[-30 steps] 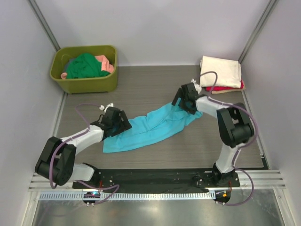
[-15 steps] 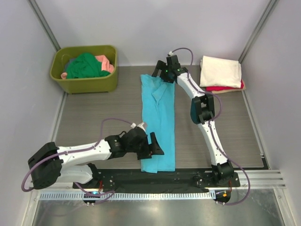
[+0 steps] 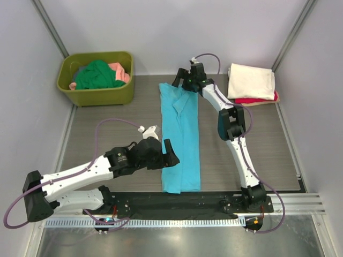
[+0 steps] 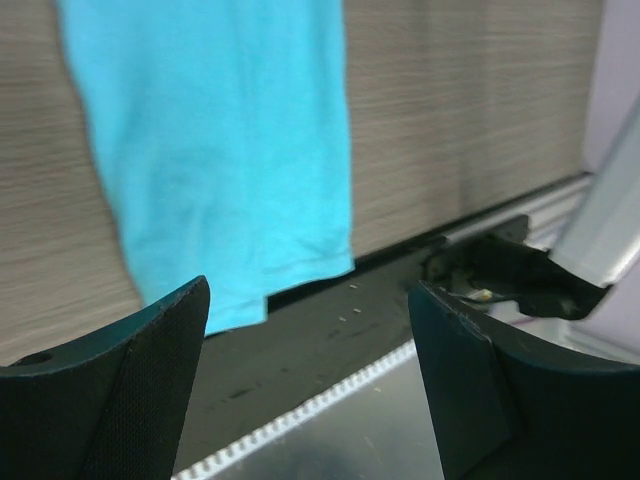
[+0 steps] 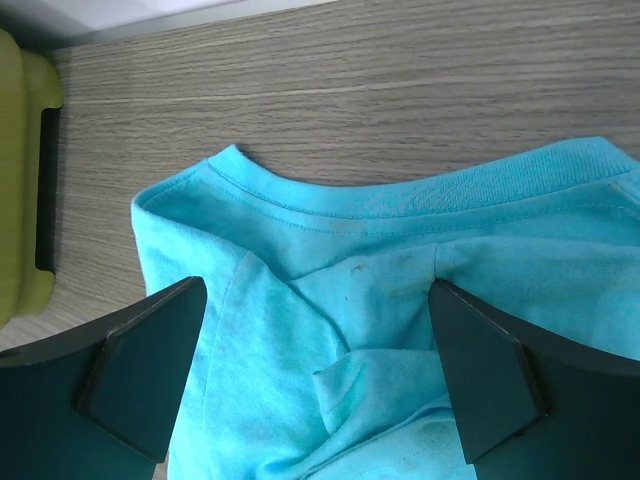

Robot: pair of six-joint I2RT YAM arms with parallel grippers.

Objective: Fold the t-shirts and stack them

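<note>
One turquoise t-shirt lies as a long strip on the counter, running from 12 to 6 o'clock. The right fingers are spread open over its collar at 12 o'clock. The left fingers are also spread open and empty, at 9 o'clock of its lower half.

- The left arm is raised and bent, running from its base, well to the left of the turquoise t-shirt, up to the shirt's left edge.
- The left gripper sits at the left edge of the shirt's near half. Its jaws stand wide apart with nothing between them.
- The right arm reaches at full length along the right of the shirt, with its wrist bent left over the shirt's far end.
- The right gripper is poised above the collar end. Its jaws are spread fully and grip nothing.
</note>
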